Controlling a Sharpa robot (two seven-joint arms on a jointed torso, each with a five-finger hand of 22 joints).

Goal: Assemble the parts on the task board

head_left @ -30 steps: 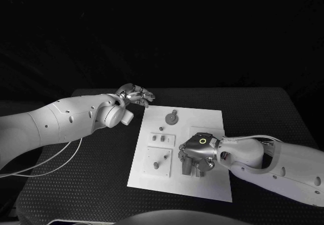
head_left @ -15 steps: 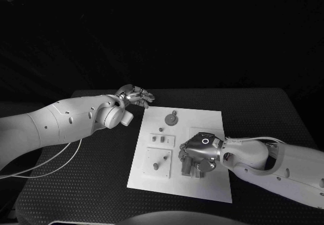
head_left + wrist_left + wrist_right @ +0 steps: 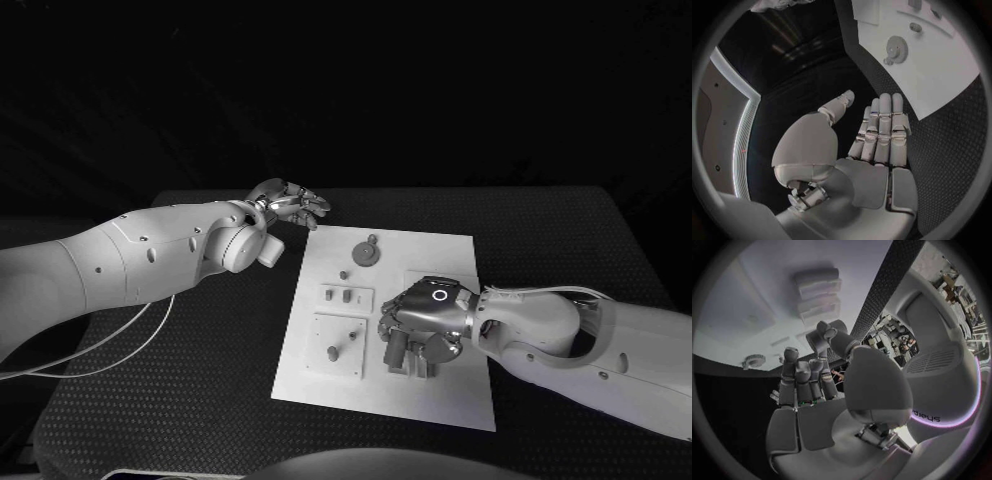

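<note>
Task board [image 3: 433,250] bears no legible writing.

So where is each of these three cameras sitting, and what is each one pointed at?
Head view: on the robot's head, looking down at the black table and white board; both white arms come in, the left hand beyond the board's far corner, the right hand over the board.
Left wrist view: behind the left hand, looking along its flat fingers towards the board and a round toothed part.
Right wrist view: behind the right hand, facing the board.
Shared: all three show the board.
</note>
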